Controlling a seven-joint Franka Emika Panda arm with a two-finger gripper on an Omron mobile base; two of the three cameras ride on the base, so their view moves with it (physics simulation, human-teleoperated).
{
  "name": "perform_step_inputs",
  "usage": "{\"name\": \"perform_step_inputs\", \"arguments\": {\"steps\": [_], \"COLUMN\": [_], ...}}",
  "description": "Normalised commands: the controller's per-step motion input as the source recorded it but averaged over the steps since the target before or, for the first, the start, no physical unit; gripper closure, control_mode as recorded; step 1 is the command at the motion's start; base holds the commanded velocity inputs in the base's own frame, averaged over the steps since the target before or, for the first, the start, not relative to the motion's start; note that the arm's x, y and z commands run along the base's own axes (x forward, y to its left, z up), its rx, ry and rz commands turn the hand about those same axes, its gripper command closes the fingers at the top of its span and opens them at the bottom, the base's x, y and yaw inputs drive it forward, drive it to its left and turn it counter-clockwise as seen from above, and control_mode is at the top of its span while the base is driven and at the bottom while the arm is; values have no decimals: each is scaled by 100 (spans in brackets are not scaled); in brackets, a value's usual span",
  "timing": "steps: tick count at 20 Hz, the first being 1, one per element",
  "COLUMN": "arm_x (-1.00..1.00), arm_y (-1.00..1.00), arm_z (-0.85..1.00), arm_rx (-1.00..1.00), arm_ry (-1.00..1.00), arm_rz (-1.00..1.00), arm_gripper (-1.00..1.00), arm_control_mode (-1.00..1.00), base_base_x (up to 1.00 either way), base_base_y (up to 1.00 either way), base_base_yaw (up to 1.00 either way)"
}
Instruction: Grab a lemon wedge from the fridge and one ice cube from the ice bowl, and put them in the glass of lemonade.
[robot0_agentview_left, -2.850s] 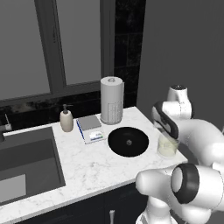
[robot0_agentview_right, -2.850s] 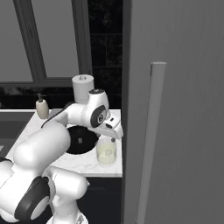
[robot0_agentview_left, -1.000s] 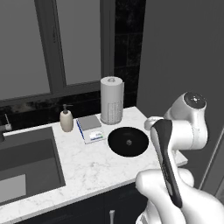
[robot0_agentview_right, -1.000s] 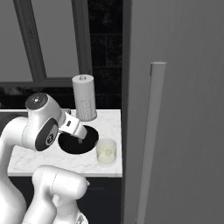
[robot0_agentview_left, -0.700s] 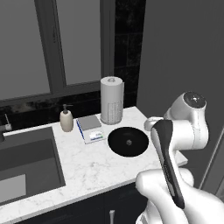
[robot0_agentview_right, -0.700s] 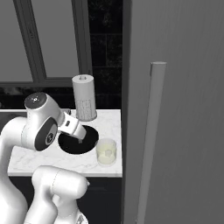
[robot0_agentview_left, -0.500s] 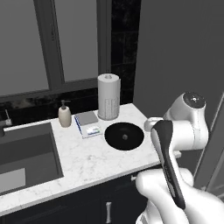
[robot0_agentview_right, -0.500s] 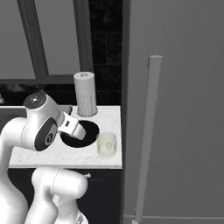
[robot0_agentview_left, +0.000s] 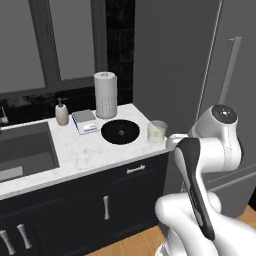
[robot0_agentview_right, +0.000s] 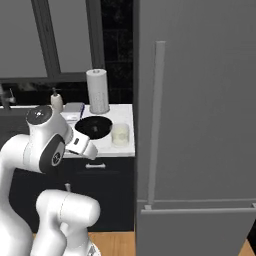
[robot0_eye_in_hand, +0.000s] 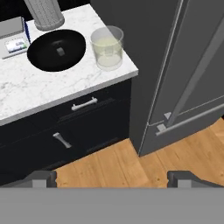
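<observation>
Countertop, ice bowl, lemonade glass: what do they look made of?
Countertop: white stone, likely marble, going by the grey veining.
Ice bowl: matte black, maybe ceramic or plastic; no sheen.
Lemonade glass: clear glass or plastic; the pale liquid shows through its wall.

base views: behind, flanking, share counter (robot0_agentview_left: 75, 150) | hand view: down
</observation>
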Motion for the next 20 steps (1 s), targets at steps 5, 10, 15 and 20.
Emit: {"name": "perform_step_inputs", "arguments": {"steps": [5, 10, 15, 20], "arm_x": [0, 0, 0, 0], "arm_y": [0, 0, 0, 0], "arm_z": [0, 0, 0, 0], "arm_rx": [0, 0, 0, 0], "arm_ry": [0, 0, 0, 0], "arm_rz": [0, 0, 0, 0], "arm_gripper": [-100, -100, -100, -100], "arm_control_mode": [100, 100, 100, 100], "base_base_x": [25, 50, 26, 0], "base_base_y": [-16, -42, -52, -7], "base_base_yaw": [-1, 0, -3, -31]}}
